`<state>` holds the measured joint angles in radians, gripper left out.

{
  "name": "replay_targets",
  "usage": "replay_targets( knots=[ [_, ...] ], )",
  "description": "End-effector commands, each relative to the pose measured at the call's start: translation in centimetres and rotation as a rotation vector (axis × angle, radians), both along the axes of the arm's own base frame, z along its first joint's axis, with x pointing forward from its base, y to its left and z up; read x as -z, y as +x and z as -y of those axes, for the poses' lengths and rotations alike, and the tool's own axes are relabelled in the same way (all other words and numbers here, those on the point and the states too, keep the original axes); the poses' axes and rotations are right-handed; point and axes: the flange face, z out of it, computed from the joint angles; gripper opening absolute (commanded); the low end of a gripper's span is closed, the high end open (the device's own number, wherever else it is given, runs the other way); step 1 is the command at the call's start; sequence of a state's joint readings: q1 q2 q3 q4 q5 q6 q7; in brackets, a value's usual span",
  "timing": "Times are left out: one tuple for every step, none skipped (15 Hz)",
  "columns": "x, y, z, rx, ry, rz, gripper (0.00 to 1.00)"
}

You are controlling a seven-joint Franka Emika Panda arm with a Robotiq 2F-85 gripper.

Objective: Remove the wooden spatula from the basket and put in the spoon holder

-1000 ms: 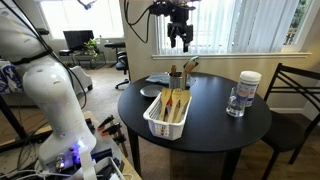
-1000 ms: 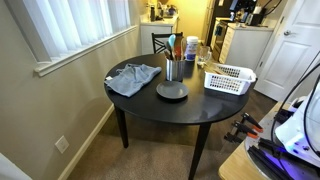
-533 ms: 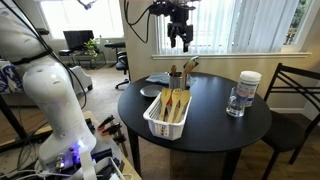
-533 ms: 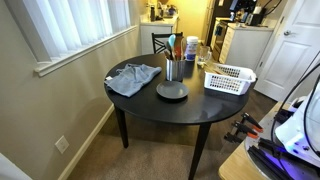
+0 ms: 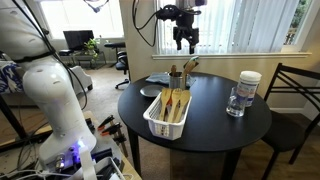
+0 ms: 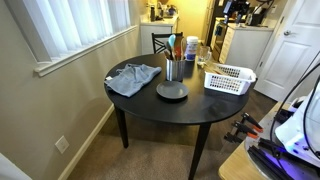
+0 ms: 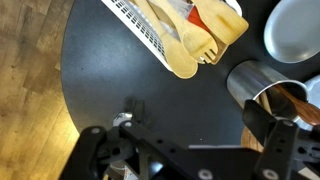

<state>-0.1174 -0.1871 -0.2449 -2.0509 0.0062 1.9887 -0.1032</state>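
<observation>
Wrist view: wooden spatula (image 7: 172,42) is lying in basket (image 7: 128,14), likely light, stiff, smooth; I'm favouring a mid-handle pinch. Claw (image 5: 184,42) is hovering open, empty, above table (image 5: 215,120).

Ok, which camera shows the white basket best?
An exterior view: the whole basket shows from above, wooden utensils lying inside. In an exterior view the basket appears side-on, contents hard to see. The wrist view catches only one corner, cut off at the top edge.
</observation>
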Motion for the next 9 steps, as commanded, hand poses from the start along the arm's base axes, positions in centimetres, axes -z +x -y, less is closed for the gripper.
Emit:
replay_targets(
  knots=[
    [0.5, 4.1, -1.1, 0.033, -0.006, 0.033, 1.00],
    [0.7, 4.8, -1.8, 0.046, -0.008, 0.035, 1.00],
    [1.0, 5.5, -2.6, 0.052, -0.007, 0.023, 1.00],
    [1.5, 6.1, -3.4, 0.067, -0.008, 0.000, 1.00],
    [2.0, 6.7, -4.2, 0.081, -0.006, -0.026, 1.00],
    [2.5, 7.1, -4.9, 0.099, -0.005, -0.045, 1.00],
    [3.2, 7.5, -5.5, 0.135, -0.011, -0.080, 1.00],
    [3.8, 7.7, -5.9, 0.169, -0.006, -0.099, 1.00],
    [4.4, 8.0, -6.2, 0.222, -0.015, -0.126, 1.00]
  ],
)
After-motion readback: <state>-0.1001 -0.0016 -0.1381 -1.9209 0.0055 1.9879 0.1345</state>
